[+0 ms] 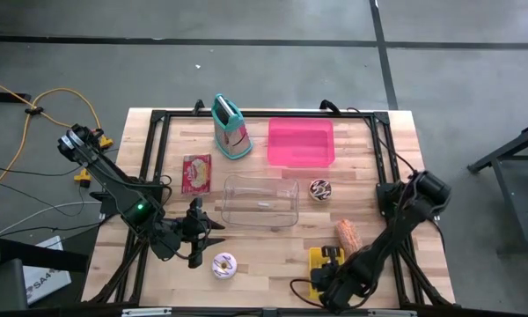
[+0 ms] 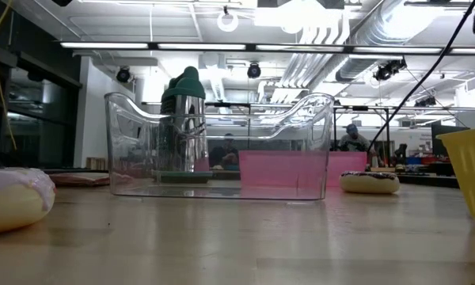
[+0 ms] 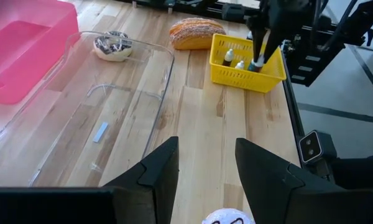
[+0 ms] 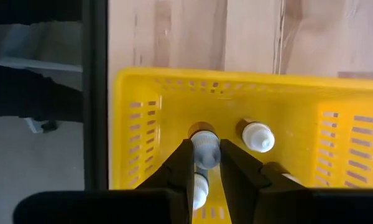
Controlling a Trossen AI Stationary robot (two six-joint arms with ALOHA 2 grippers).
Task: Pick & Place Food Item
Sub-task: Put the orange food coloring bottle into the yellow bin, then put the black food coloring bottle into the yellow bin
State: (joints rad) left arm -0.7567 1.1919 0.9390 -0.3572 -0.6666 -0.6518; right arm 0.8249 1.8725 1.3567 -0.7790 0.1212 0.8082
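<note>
On the near edge the pink donut (image 1: 223,265) lies unpicked beside the left gripper (image 1: 213,239), fingers spread; right gripper (image 4: 204,167) pinches a small bottle (image 4: 204,149) in the yellow basket (image 4: 143,118)

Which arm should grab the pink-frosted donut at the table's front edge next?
Left. The left gripper hangs open just beside the pink-frosted donut. The right gripper is down in the yellow basket, closed on a small bottle.
</note>
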